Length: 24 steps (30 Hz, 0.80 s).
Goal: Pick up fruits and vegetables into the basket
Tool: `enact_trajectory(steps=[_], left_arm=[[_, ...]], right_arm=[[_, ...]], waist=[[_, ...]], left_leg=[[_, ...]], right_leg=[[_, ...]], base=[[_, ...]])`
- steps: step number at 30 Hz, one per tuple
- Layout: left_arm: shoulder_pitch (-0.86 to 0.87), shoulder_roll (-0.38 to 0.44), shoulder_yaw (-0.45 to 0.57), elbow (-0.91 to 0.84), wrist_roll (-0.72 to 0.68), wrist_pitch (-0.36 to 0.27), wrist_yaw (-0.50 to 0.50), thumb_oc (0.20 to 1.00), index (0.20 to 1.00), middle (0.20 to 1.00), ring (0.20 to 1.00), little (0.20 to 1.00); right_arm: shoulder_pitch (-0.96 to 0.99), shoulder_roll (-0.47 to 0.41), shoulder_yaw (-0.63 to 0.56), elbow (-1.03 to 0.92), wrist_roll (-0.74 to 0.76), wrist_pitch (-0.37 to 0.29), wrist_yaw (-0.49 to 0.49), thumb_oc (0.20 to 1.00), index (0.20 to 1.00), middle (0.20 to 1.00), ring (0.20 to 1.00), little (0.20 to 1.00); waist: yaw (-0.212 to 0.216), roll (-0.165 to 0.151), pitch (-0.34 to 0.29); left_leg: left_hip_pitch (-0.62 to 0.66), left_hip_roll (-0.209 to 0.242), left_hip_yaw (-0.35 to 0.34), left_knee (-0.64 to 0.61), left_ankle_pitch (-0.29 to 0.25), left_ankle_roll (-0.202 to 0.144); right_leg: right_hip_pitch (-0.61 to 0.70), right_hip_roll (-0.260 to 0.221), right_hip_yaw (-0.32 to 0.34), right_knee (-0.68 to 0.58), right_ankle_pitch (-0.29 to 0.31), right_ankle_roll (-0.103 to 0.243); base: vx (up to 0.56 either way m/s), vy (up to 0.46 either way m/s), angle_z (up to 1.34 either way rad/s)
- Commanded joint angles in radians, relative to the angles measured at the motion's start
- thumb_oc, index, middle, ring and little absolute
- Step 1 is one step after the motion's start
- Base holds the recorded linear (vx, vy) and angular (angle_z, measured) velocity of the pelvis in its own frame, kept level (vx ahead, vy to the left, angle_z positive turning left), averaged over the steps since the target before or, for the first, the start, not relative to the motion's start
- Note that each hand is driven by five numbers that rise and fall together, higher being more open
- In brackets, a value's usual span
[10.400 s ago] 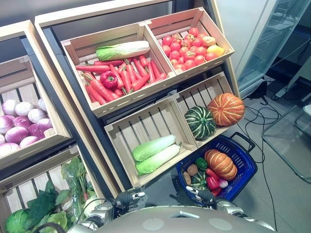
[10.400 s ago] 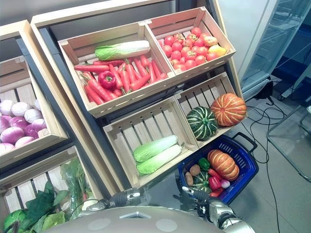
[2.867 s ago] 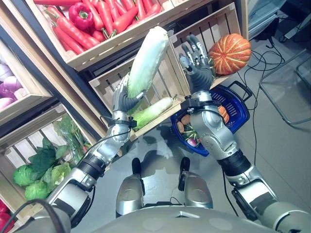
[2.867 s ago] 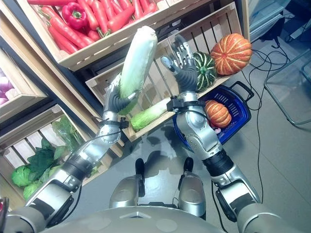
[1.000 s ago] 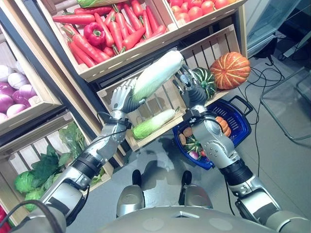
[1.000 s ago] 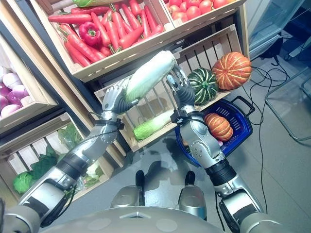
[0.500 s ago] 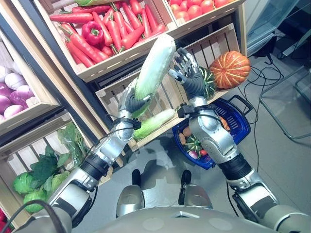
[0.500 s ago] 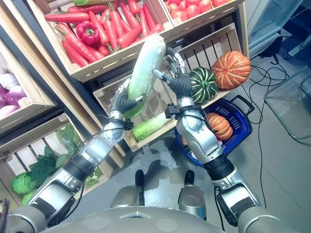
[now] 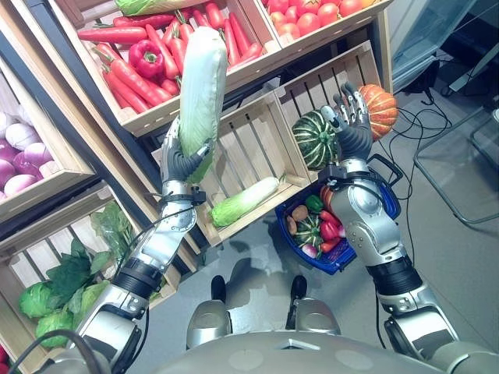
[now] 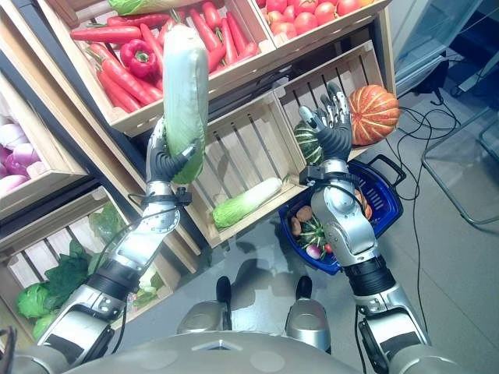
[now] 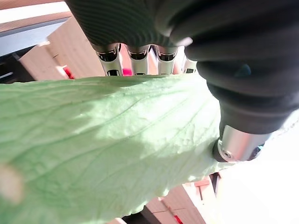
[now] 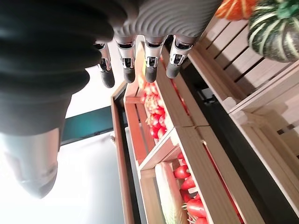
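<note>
The long, pale, veined cabbage (image 9: pixel 201 86) has swung upright since a moment ago, its leafy base clasped in the left hand (image 9: pixel 184 160); right hand (image 9: pixel 352 125), fingers spread, is raised above the blue plastic basket (image 9: pixel 387 204).

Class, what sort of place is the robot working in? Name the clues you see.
Probably a grocery produce section or a mock-up: tilted wooden crates of red peppers and tomatoes, and a blue shopping basket on the floor.

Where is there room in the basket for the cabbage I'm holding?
Little shows. The blue basket is crowded with the green pepper, small striped squash and red peppers. The right hand and forearm cover its far half. The left hand grips the napa cabbage, too long to lie flat.
</note>
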Motion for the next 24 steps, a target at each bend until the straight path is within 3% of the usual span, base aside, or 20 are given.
enact_trajectory(steps=[1, 7, 12, 18, 24], left_arm=[[-0.076, 0.044, 0.024, -0.1, 0.089, -0.077, 0.026, 0.2, 0.2, 0.2, 0.2, 0.2], [-0.094, 0.064, -0.008, -0.094, 0.184, -0.055, 0.001, 0.2, 0.2, 0.2, 0.2, 0.2], [-0.126, 0.087, -0.052, -0.086, 0.276, -0.027, -0.032, 0.2, 0.2, 0.2, 0.2, 0.2], [-0.156, 0.111, -0.105, -0.093, 0.409, -0.013, -0.065, 0.2, 0.2, 0.2, 0.2, 0.2], [-0.201, 0.127, -0.163, -0.101, 0.494, -0.01, -0.066, 0.2, 0.2, 0.2, 0.2, 0.2]], right_arm=[[-0.049, 0.041, -0.006, -0.049, 0.047, -0.059, 0.041, 1.0, 1.0, 1.0, 1.0, 1.0], [-0.072, 0.05, 0.051, -0.068, 0.134, -0.084, 0.232, 1.0, 1.0, 1.0, 1.0, 1.0], [-0.126, 0.054, 0.117, -0.085, 0.173, -0.053, 0.381, 1.0, 1.0, 1.0, 1.0, 1.0], [-0.16, 0.057, 0.166, -0.07, 0.194, 0.016, 0.404, 1.0, 1.0, 1.0, 1.0, 1.0], [-0.182, 0.065, 0.194, -0.046, 0.242, 0.039, 0.391, 1.0, 1.0, 1.0, 1.0, 1.0]], waist=[[0.011, -0.042, -0.018], [0.018, -0.042, -0.025], [0.03, -0.044, -0.028], [0.04, -0.05, -0.029], [0.042, -0.055, -0.024]], left_leg=[[0.003, 0.015, 0.016, 0.081, -0.071, 0.0], [0.007, 0.014, 0.012, 0.078, -0.07, 0.0], [0.002, 0.013, 0.006, 0.083, -0.071, -0.001], [0.005, 0.013, 0.003, 0.079, -0.072, -0.002], [0.0, 0.015, 0.003, 0.08, -0.071, -0.002]], right_leg=[[0.046, -0.087, 0.048, 0.028, -0.013, 0.063], [0.051, -0.087, 0.046, 0.025, -0.014, 0.062], [0.051, -0.088, 0.041, 0.027, -0.018, 0.061], [0.055, -0.088, 0.035, 0.024, -0.018, 0.064], [0.05, -0.09, 0.032, 0.024, -0.016, 0.069]], base=[[0.0, 0.0, 0.0], [0.0, 0.0, 0.0], [0.01, -0.004, 0.02], [0.0, -0.007, 0.04], [0.0, -0.003, 0.01]])
